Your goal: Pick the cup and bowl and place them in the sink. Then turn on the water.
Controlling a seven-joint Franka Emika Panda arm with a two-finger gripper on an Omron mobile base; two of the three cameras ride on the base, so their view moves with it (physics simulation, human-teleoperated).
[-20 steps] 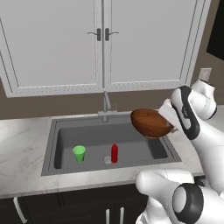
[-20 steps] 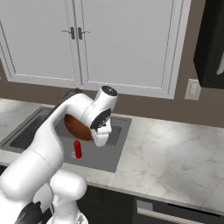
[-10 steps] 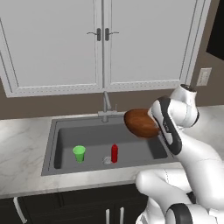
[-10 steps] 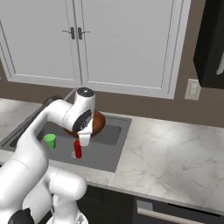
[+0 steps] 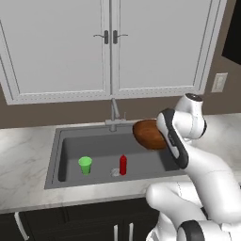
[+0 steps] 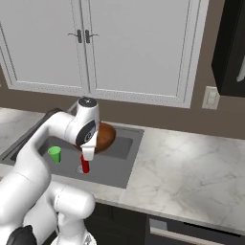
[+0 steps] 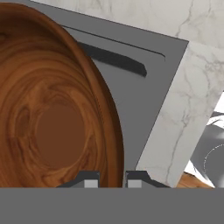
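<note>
- Above the sink [image 5: 66, 141], right half, we see the bowl [image 5: 148, 134] held up in the air, tilted on edge, just right of the faucet [image 5: 113, 113].
- Hand view: gripper [image 7: 112, 178] at 6 o'clock, fingers nearly together w/ the bowl's rim pinched between them; bowl's wood-grain inside spreads from 9 to 12 o'clock.
- Cup [image 5: 85, 165] stands upright on the basin floor, left part, approx 8 o'clock from the bowl.
- Red bottle [image 5: 123, 164] upright near basin centre, just right of the drain [image 5: 114, 172], well apart from the cup.
- Right base view: bowl [image 6: 104, 136] partly behind the arm's wrist, over the basin; cup [image 6: 55, 153] at its 8 o'clock.
- Marble counter [image 6: 191, 167] flanks the basin both sides; white cabinets [image 5: 110, 47] at 12 o'clock.
</note>
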